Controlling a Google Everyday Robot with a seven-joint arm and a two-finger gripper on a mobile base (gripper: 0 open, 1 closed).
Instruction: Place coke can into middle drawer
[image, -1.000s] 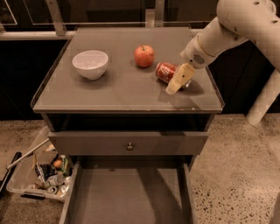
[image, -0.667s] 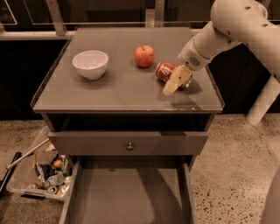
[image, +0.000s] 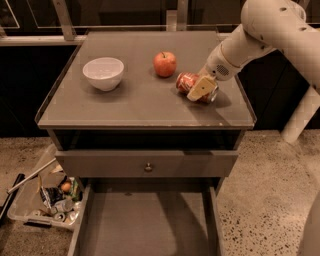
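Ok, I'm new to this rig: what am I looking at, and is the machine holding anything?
One camera looks down on a grey cabinet from its front. The white tube from the upper right is the robot's one arm; the cream wedge at its tip is its hand. The hand is down at a red can lying on its side on the cabinet top, near the right edge; whether it grips the can I cannot tell. Left of the can stand an apple and a white bowl. Below are a shut drawer with a knob and, under it, an open drawer. A bin of clutter sits on the floor at the left.
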